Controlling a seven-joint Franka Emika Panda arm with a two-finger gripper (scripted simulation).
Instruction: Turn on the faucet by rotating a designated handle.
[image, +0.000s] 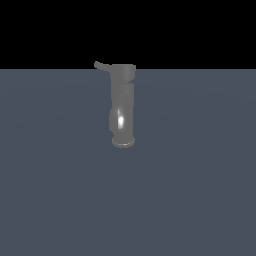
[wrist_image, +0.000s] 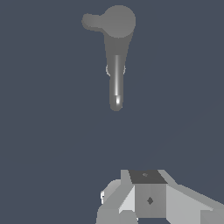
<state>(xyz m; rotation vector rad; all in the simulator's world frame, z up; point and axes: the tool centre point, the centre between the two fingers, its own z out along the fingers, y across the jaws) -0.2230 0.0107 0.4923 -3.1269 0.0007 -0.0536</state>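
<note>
Handle (image: 101, 65) juts sideways from the cap of the upright faucet (image: 122, 107), toward the exterior view's left. Gripper (wrist_image: 131, 205) sits well apart from it; finger spacing cannot be told.

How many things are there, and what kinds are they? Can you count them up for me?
Tall grey metallic upright faucet: 1
Short thin grey handle sticking out sideways from the faucet's wider cap: 1
White and grey robot gripper, seen only in the wrist view: 1
Flat blue-grey floor that the faucet stands on: 1
Total: 4
</note>
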